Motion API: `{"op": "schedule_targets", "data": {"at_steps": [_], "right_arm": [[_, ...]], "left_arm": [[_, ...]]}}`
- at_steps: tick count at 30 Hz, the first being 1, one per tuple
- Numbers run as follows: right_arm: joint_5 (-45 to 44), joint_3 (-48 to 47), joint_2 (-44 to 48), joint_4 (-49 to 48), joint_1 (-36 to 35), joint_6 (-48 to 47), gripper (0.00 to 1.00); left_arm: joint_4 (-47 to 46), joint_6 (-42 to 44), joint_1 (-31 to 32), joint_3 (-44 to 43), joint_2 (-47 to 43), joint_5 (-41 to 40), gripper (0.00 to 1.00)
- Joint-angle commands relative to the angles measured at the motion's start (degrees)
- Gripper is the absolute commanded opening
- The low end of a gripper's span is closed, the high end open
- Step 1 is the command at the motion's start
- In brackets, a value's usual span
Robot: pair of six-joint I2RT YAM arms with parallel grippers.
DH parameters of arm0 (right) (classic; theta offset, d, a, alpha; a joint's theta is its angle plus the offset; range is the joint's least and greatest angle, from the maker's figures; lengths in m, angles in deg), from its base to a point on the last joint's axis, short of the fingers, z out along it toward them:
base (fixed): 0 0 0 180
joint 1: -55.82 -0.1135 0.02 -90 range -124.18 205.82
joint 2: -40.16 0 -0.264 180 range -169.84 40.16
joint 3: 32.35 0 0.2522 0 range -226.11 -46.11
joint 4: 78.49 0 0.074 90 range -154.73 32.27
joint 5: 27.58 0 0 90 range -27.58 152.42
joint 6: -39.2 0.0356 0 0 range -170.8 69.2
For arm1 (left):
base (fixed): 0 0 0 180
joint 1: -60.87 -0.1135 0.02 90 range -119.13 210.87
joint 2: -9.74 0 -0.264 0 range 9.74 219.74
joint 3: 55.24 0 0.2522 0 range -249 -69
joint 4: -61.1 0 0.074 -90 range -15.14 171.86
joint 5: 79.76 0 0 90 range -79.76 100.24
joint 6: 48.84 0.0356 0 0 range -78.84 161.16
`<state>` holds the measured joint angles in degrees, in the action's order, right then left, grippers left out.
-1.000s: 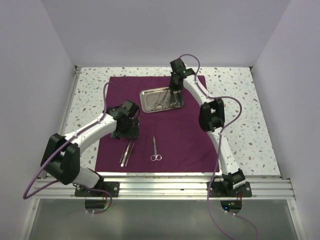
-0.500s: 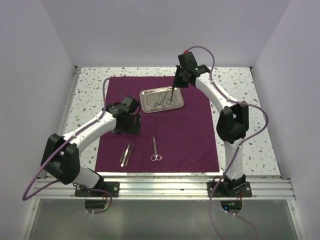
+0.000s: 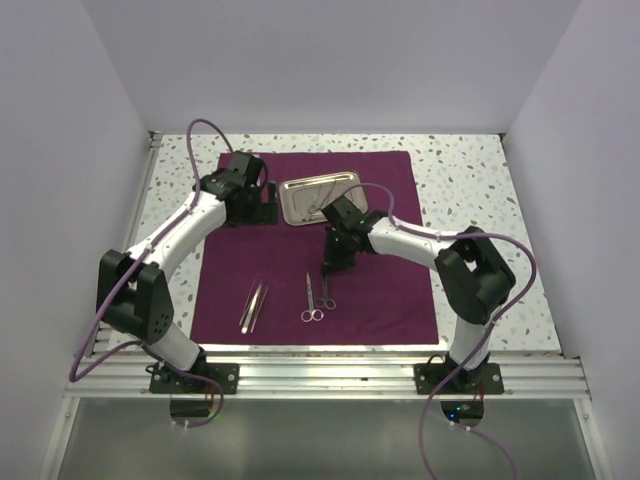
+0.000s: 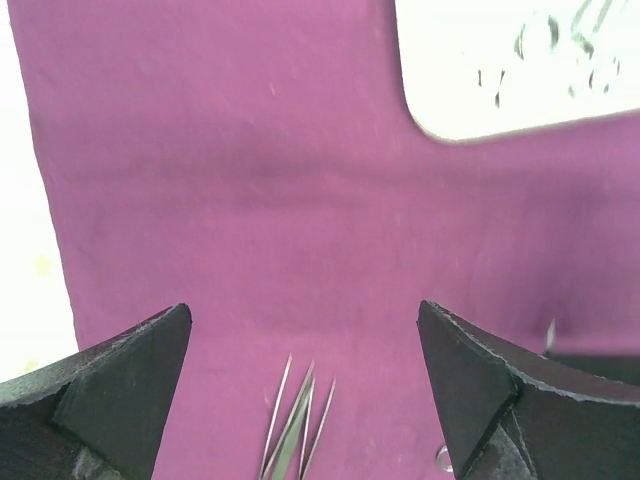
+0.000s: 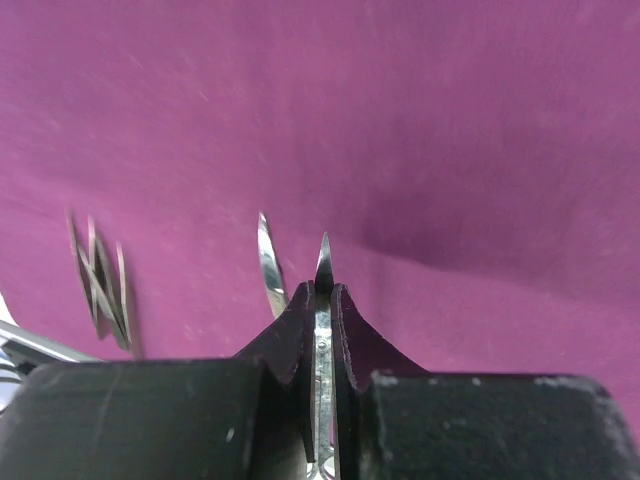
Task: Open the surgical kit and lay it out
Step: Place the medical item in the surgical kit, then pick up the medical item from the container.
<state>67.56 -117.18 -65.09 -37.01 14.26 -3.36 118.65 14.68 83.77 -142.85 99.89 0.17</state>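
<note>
Seen from above, a maroon cloth (image 3: 380, 285) lies spread flat on the speckled table (image 3: 480, 190), with a shiny steel tray (image 3: 322, 198) near its far edge. The left gripper (image 3: 252, 208) hangs over the cloth just left of the tray. The right gripper (image 3: 335, 262) reaches down at mid-cloth, gripping a ring-handled instrument (image 3: 327, 298). Scissors (image 3: 311, 300) lie just beside it, and tweezers (image 3: 253, 306) lie further left.

The left wrist camera shows that arm's fingers (image 4: 120, 390) spread wide and empty above bare cloth. A corner of the tray sits at upper right (its contents are a blur of glare), and the tweezers' tips lie low between the fingers.

On the right wrist camera, the fingers (image 5: 290, 325) are pressed together on the slim instrument, whose pointed tip pokes out beyond them. A scissor blade lies on the cloth just to its left, and the tweezers are further left.
</note>
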Motion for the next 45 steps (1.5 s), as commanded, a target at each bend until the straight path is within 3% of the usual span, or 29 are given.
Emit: {"op": "schedule_targets", "data": {"at_steps": [1, 4, 5, 6, 8, 9, 16, 22, 25, 34, 41, 45], "right_arm": [[2.32, 0.75, 2.52, -6.54, -1.15, 3.62, 0.0], [3.99, 0.14, 1.89, -5.85, -2.21, 3.45, 0.0], [5.3, -0.73, 2.07, -5.32, -2.3, 2.4, 0.3], [5.22, -1.43, 2.59, -2.88, -2.21, 1.7, 0.48], [4.09, -3.01, 5.3, 0.38, -2.21, -1.36, 0.75], [3.04, -3.46, 6.63, 3.88, -2.12, -2.34, 0.78], [-9.35, -2.15, 25.95, 16.55, -0.28, -9.29, 0.85], [-11.3, -2.5, 37.64, 26.85, 3.94, -17.11, 0.86], [-11.47, -1.01, 41.43, 28.17, 4.73, -21.06, 0.86], [-14.11, 1.28, 44.08, 28.97, 5.52, -17.48, 0.86], [-19.2, -2.67, 39.87, 34.31, 5.61, -9.65, 0.86], [-21.58, -7.76, 36.18, 40.02, 5.79, -10.17, 0.86]], "left_arm": [[-3.45, 2.48, -1.89, -6.46, 4.31, 2.07, 1.0], [-3.71, 2.84, -1.89, -10.43, 7.83, 2.68, 1.0], [-3.97, 2.75, -1.89, -11.23, 8.72, 2.94, 1.0], [-4.85, 2.75, -1.89, -12.02, 9.69, 3.21, 1.0], [-5.55, 2.49, -1.8, -14.13, 12.67, 3.91, 1.0], [-6.43, 2.14, -1.8, -14.83, 13.81, 4.26, 1.0], [-6.18, -2.51, -0.57, -29.03, 29.7, 5.85, 0.98], [-0.91, -4.36, 2.41, -50.73, 44.66, 0.5, 0.95], [0.51, -5.59, 2.68, -57.09, 49.59, -2.75, 0.9], [-3.62, -0.43, 4.18, -59.05, 52.94, -15.41, 0.75], [-7.05, 3.71, 4.18, -60.81, 56.71, -15.69, 0.68], [-6.17, 0.82, 3.91, -59.93, 58.47, -14.72, 0.6]]}}
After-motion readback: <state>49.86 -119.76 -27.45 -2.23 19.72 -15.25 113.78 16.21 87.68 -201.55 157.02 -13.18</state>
